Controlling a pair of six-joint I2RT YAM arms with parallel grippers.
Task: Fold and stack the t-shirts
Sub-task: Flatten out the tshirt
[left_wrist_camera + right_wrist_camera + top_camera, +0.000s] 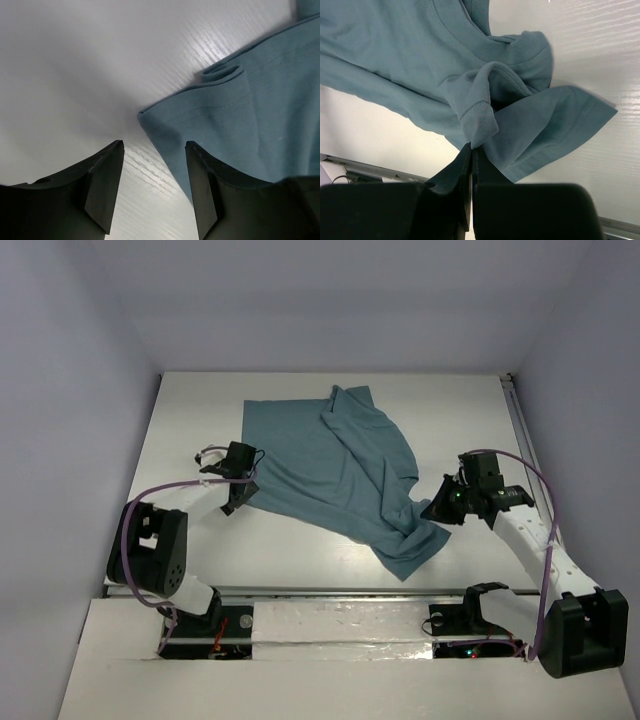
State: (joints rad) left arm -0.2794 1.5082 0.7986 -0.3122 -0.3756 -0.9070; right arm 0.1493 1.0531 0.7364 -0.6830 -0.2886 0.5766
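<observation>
On the shirt [330, 465]: one pinch set, one open

Right gripper [471, 150] is clamped tight on a bunched fold at the shirt's near right edge, beside the collar and a sleeve. Left gripper [154, 145] stands with jaws apart at the shirt's left corner, gripping nothing; the hem lies just ahead of them. The shirt lies rumpled on the table [200, 550], one side flopped over itself. It looks thin, light and limp, so it should sag and slide easily. Stitched hems and corners seem the best places to bite.
</observation>
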